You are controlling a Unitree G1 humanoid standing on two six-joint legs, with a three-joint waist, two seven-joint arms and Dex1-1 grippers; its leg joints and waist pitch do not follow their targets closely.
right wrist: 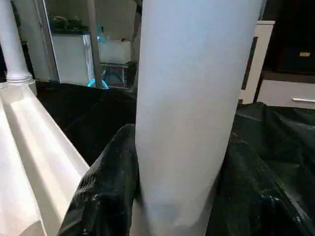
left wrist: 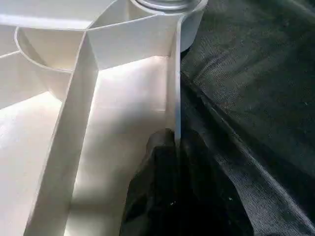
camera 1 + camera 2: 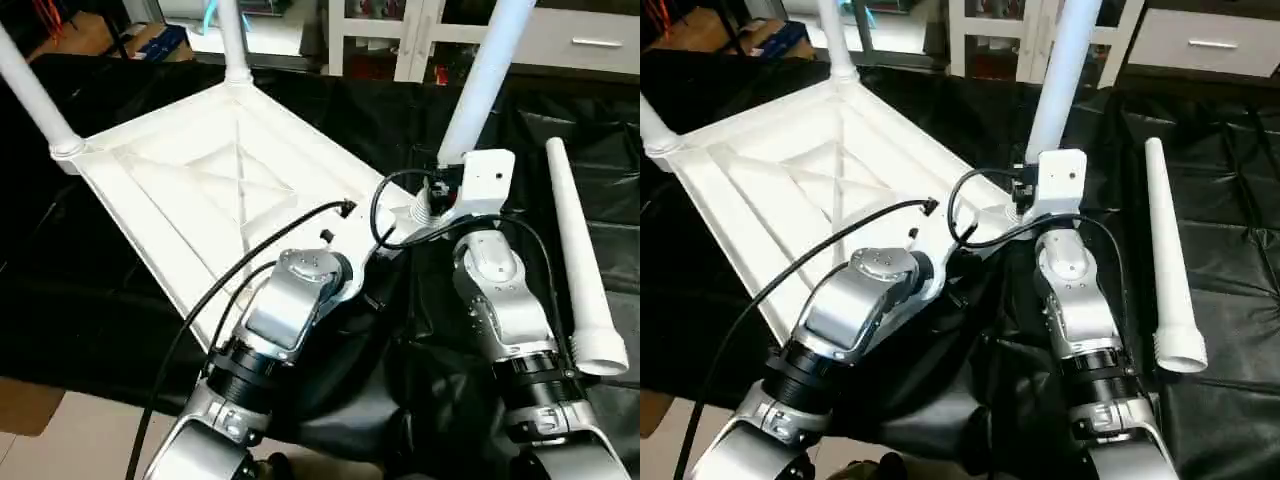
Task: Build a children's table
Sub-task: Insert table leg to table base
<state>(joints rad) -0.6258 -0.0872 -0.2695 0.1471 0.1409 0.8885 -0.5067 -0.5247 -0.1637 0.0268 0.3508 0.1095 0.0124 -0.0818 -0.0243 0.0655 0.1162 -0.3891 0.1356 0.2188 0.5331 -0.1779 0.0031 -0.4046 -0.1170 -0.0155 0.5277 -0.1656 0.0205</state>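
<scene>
The white table top [image 3: 200, 180] lies upside down on a black cloth, its X-ribs facing up. Legs stand in its far-left corner [image 3: 30, 90] and far corner [image 3: 230, 40]. A third leg [image 3: 485, 80] rises from the near-right corner socket. My right gripper [image 1: 179, 137] is shut around this leg [image 1: 187, 73], one black finger on each side. My left gripper [image 2: 176, 140] is shut on the top's thin rim wall [image 2: 174, 73], close to that same corner. A loose leg [image 3: 580, 260] lies on the cloth to the right of my right forearm.
The black cloth [image 3: 80, 300] covers the work surface, and bare floor [image 3: 30, 410] shows at the lower left. White cabinets with a drawer [image 3: 580, 40] stand behind. Black cables [image 3: 250, 260] loop over my left forearm.
</scene>
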